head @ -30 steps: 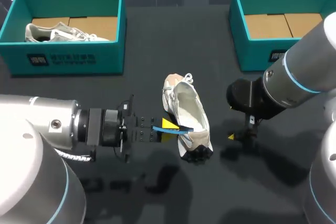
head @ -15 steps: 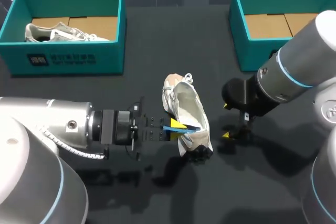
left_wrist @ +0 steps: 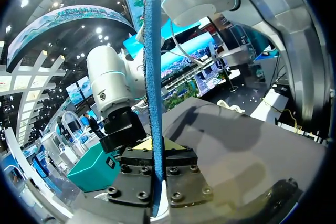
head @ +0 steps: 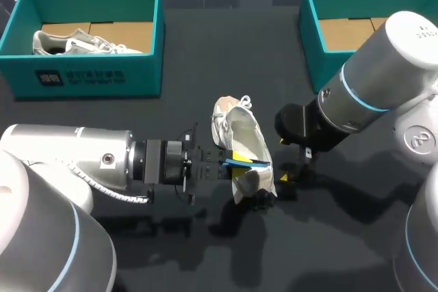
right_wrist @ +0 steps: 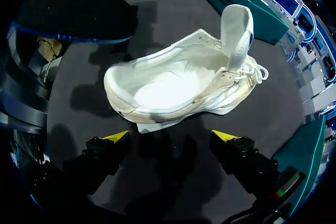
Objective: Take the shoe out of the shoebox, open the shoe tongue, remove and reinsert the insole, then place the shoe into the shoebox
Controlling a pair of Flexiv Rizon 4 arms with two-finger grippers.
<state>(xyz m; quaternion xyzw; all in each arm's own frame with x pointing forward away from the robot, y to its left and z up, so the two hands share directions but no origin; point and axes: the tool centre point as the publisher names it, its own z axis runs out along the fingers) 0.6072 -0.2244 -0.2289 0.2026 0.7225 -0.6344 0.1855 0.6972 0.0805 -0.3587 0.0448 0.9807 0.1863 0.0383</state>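
A white shoe [head: 243,143] lies on the black table at the middle, toe toward the far side and tongue [right_wrist: 236,30] pulled up. My left gripper [head: 231,161] is shut on a blue insole [head: 249,163] and holds it over the shoe's heel opening. In the left wrist view the insole [left_wrist: 152,77] stands edge-on between the yellow tips of the left gripper [left_wrist: 154,148]. My right gripper [head: 294,167] hangs open just right of the shoe. In the right wrist view its fingers straddle bare table beside the shoe [right_wrist: 178,85], the right gripper [right_wrist: 170,137] holding nothing.
A teal shoebox [head: 89,73] at the far left holds another grey-white shoe [head: 82,42]. A second teal shoebox [head: 327,66] at the far right shows only its cardboard floor. My right arm's elbow overlaps that box's near corner.
My left gripper has carried the insole to the right, down over the shoe's heel. The right arm has shifted left, closer to the shoe. The shoe has kept its place.
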